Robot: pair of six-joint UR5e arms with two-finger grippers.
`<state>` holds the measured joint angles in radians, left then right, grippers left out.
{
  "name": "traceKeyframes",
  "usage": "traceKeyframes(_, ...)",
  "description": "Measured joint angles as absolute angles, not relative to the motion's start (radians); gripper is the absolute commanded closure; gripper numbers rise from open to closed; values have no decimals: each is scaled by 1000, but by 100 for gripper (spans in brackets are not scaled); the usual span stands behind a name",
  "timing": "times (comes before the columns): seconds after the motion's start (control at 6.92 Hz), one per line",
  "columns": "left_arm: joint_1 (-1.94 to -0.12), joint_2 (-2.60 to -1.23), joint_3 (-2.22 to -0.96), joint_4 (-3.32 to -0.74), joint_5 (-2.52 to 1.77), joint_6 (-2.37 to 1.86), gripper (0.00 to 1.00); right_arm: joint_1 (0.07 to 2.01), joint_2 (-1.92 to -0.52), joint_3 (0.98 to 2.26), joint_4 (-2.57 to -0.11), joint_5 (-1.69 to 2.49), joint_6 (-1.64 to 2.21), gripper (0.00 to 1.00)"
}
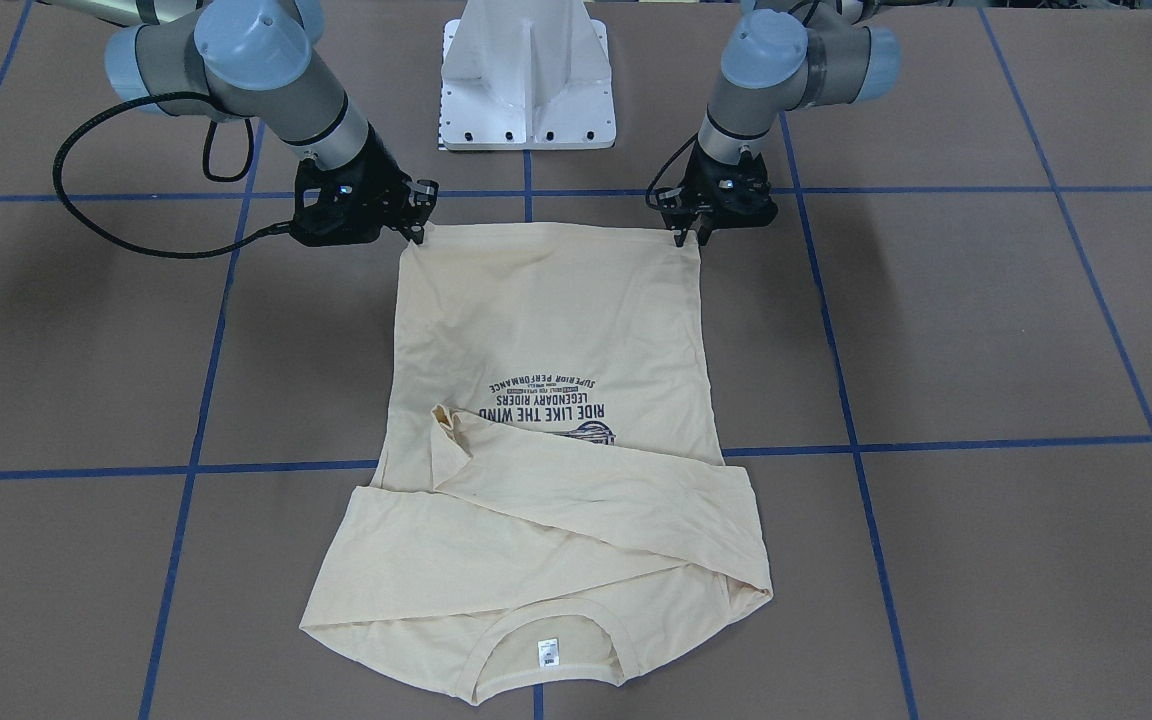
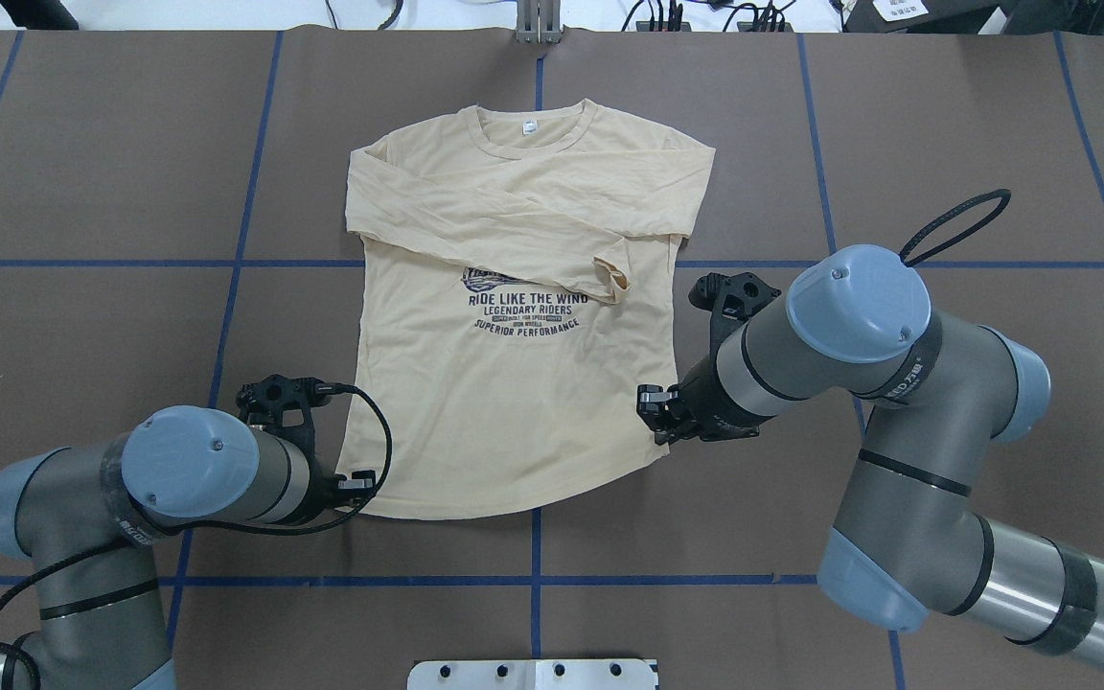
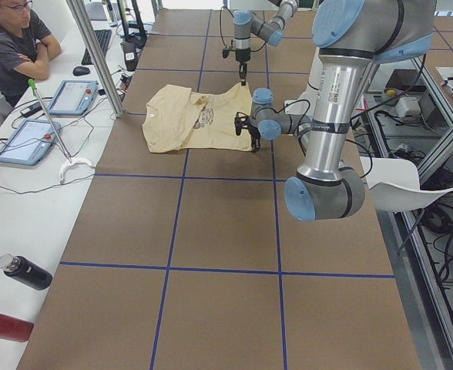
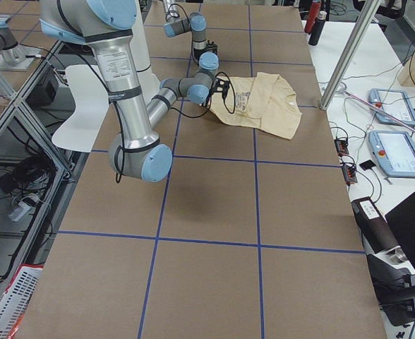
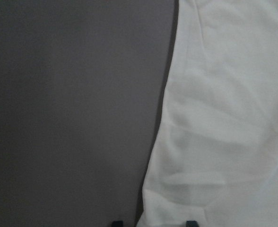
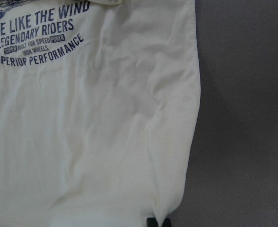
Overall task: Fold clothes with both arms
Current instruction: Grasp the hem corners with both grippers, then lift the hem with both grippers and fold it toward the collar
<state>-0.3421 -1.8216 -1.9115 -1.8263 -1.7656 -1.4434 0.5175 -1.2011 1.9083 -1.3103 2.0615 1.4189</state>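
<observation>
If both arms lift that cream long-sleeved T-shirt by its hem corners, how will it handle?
Probably floppy: the pale cream-yellow long-sleeved T-shirt lies flat except for the hem corner held up by the right gripper, with soft wrinkles, so it should sag between the corners. The sleeves folded across the chest look loose and may slide off. Likely light, since the cloth looks thin.

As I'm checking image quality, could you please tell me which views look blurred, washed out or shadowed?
Left wrist view: soft, the T-shirt bleached to near white. Right wrist view: sharper, print legible, colour also pale. Front-facing view: soft shadows darken the table. Overhead view: even light, print crisp.
</observation>
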Motion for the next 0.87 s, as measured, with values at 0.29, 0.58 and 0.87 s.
traceKeyframes(0.29, -342, -1843, -1917, -1788, -1766, -1443, 100, 518, -1203, 1908, -1310, 2062, 1419, 100)
traceKeyframes(0.58, -349, -1842, -1952, -1781, -1769, -1443, 100, 520, -1204, 1908, -1311, 2064, 1419, 100)
traceKeyframes(0.87, -358, -1811, -2050, -1757, -1771, -1441, 100, 524, -1234, 1940, -1319, 2082, 1424, 100)
